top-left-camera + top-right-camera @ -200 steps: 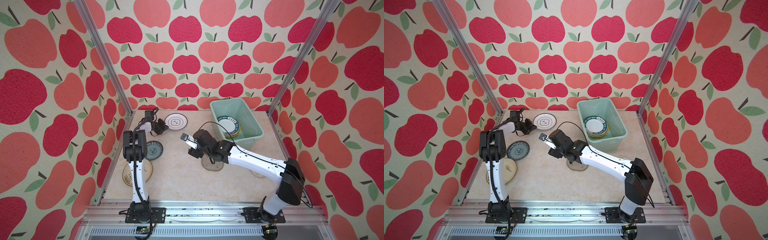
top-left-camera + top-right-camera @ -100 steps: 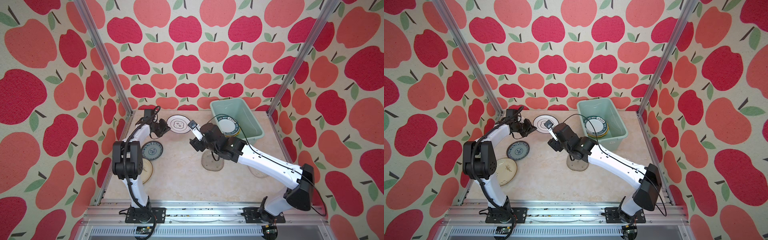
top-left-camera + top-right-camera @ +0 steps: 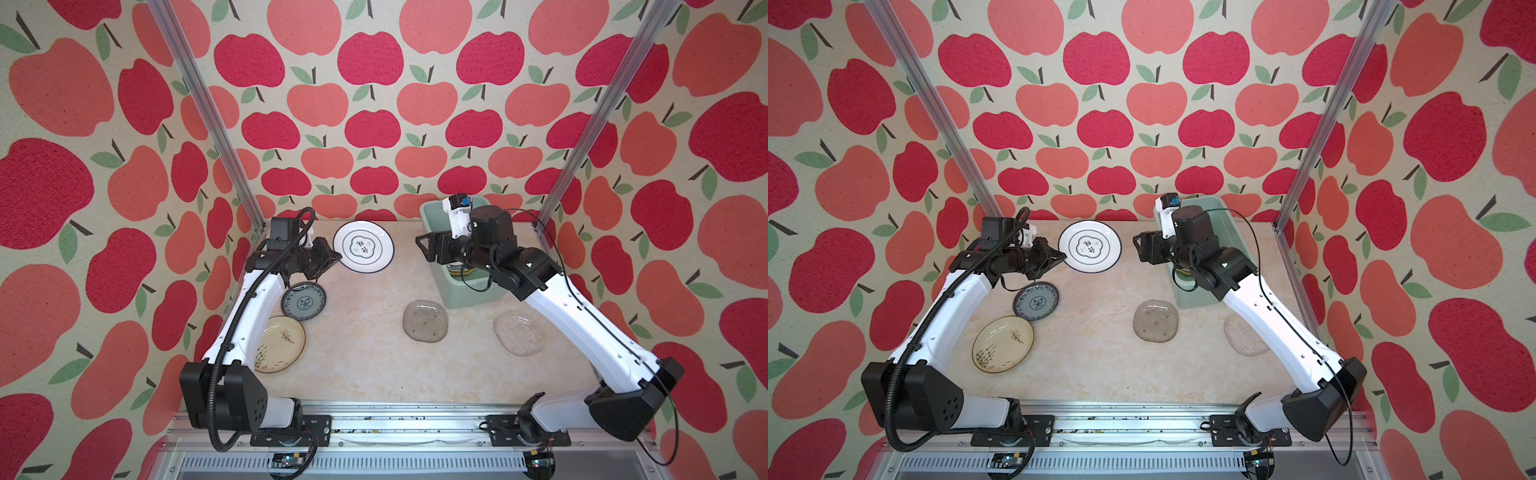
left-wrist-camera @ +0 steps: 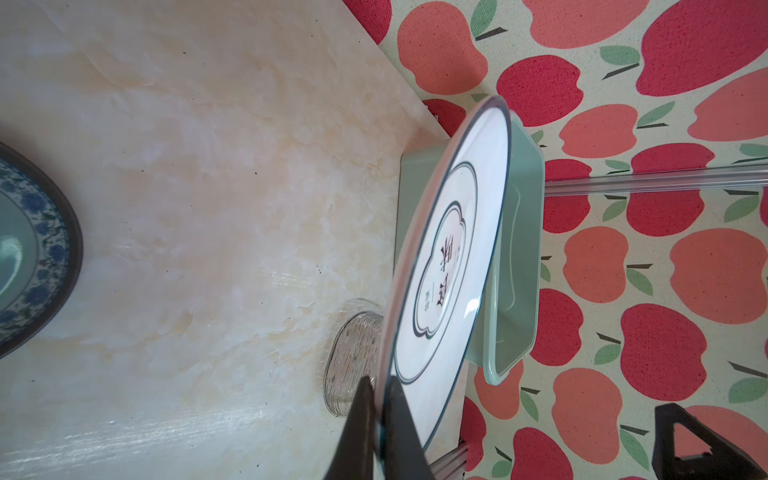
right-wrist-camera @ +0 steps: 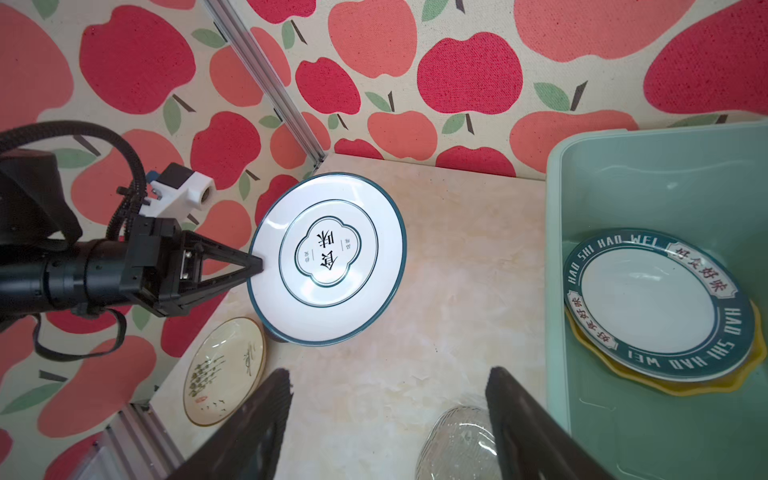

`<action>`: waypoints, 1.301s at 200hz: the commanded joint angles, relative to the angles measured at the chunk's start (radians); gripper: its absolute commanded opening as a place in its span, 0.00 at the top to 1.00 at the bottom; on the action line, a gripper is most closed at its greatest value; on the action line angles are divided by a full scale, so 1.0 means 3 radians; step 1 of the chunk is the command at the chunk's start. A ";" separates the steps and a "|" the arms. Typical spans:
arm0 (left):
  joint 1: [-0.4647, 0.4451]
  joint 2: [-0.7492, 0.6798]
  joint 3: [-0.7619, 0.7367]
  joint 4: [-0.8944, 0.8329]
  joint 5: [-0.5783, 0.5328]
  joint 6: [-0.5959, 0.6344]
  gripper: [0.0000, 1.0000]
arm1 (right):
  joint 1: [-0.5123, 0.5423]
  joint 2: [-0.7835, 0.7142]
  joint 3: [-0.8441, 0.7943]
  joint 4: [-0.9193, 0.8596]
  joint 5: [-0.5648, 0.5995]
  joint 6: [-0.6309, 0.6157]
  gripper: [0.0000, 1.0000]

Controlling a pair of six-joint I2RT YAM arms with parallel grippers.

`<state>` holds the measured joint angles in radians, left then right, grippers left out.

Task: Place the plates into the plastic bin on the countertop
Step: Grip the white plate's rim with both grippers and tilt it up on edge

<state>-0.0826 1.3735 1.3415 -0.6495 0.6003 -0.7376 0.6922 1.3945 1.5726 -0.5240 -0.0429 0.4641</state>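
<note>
My left gripper is shut on the left rim of a white plate with dark rings and lettering at its centre. It holds that plate tilted above the countertop. My right gripper is open and empty. It faces that plate from beside the mint-green plastic bin. In the bin, a white plate with a dark lettered rim rests on a yellow scalloped one.
On the countertop lie a blue-patterned plate, a cream plate and two clear glass plates. Apple-patterned walls and aluminium posts close in the back and sides. A rail runs along the front.
My right gripper has drawn back to the right, from beside the white plate to the bin's corner. The left gripper has kept its grip and the plate now looks raised.
</note>
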 commanded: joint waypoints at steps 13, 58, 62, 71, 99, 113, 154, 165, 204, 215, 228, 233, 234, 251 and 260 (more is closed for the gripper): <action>-0.0006 -0.0246 0.0028 -0.0137 0.0446 0.0018 1.00 | -0.0228 -0.0098 -0.0039 0.0024 -0.0938 0.0652 0.23; -0.0086 -0.0409 0.0104 -0.0136 0.0582 -0.0097 1.00 | -0.0333 -0.0176 -0.0473 0.0588 -0.1379 0.1087 0.23; -0.0098 -0.0418 0.0112 -0.0134 0.0581 -0.0100 1.00 | -0.0334 -0.0174 -0.0499 0.0595 -0.1385 0.1106 0.23; -0.0129 -0.0432 0.0124 -0.0131 0.0576 -0.0111 1.00 | -0.0336 -0.0172 -0.0556 0.0617 -0.1401 0.1143 0.23; -0.0247 -0.0450 0.0149 -0.0141 0.0536 -0.0118 1.00 | -0.0333 -0.0158 -0.0722 0.0801 -0.1466 0.1264 0.23; -0.0306 -0.0459 0.0141 -0.0129 0.0497 -0.0134 1.00 | -0.0332 -0.0126 -0.0764 0.0875 -0.1502 0.1314 0.23; -0.0442 -0.0459 0.0115 -0.0081 0.0396 -0.0184 1.00 | -0.0331 0.0035 -0.0828 0.1047 -0.1596 0.1427 0.26; -0.0476 -0.0458 0.0115 -0.0070 0.0378 -0.0195 1.00 | -0.0329 0.0063 -0.0834 0.1047 -0.1581 0.1434 0.27; -0.0537 -0.0475 0.0094 -0.0034 0.0336 -0.0223 1.00 | -0.0331 0.0085 -0.0902 0.1164 -0.1554 0.1499 0.29; -0.0544 -0.0468 0.0088 -0.0019 0.0326 -0.0231 1.00 | -0.0330 0.0082 -0.0924 0.1194 -0.1578 0.1533 0.31; -0.0559 -0.0463 0.0079 0.0004 0.0326 -0.0248 1.00 | -0.0333 0.0101 -0.0936 0.1233 -0.1619 0.1575 0.34; -0.0566 -0.0461 0.0079 0.0016 0.0325 -0.0252 1.00 | -0.0332 0.0112 -0.0944 0.1261 -0.1639 0.1598 0.36; -0.0567 -0.0462 0.0077 0.0019 0.0326 -0.0254 1.00 | -0.0330 0.0112 -0.0946 0.1266 -0.1645 0.1603 0.37; -0.0593 -0.0441 0.0079 0.0055 0.0316 -0.0271 1.00 | -0.0329 0.0147 -0.0961 0.1360 -0.1728 0.1682 0.44; -0.0604 -0.0428 0.0079 0.0073 0.0315 -0.0283 1.00 | -0.0331 0.0168 -0.0961 0.1395 -0.1757 0.1716 0.48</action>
<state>-0.2523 1.2629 1.3476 -0.6949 0.6884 -0.7990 0.5945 1.4250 1.2953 -0.1715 -0.5194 0.9379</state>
